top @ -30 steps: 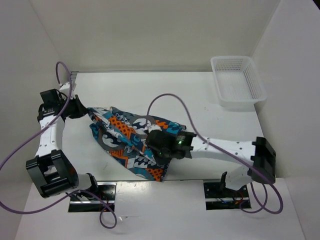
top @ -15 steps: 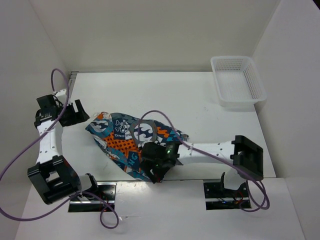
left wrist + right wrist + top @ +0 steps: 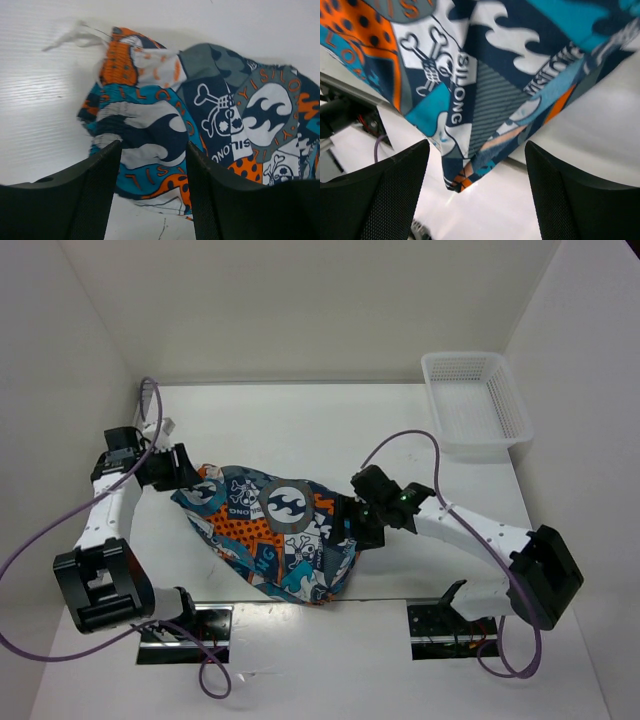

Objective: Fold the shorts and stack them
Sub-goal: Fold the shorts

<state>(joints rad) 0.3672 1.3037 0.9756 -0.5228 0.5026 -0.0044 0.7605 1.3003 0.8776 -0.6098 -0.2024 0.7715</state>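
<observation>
The shorts (image 3: pixel 270 535), in a teal, orange, white and dark patchwork print, lie in a rumpled heap near the table's front edge. My left gripper (image 3: pixel 190 472) is at their left end. In the left wrist view it (image 3: pixel 152 187) is open, with the edge of the shorts (image 3: pixel 165 125) lying between and beyond the fingers (image 3: pixel 95 195). My right gripper (image 3: pixel 352 525) is at their right side. In the right wrist view it (image 3: pixel 477 192) stands open and wide, with a corner of the shorts (image 3: pixel 480 100) just ahead, untouched by the fingers (image 3: pixel 570 200).
A white mesh basket (image 3: pixel 475 405) stands at the back right corner of the table (image 3: pixel 300 430). White walls close in the left, back and right. Purple cables loop over both arms. The arm bases and mounting plates (image 3: pixel 185 630) sit at the near edge.
Both grippers have opened and let go of the shorts, which now lie lower and flatter. The right gripper has swung from over the shorts to their right side; the left has returned to their left end.
</observation>
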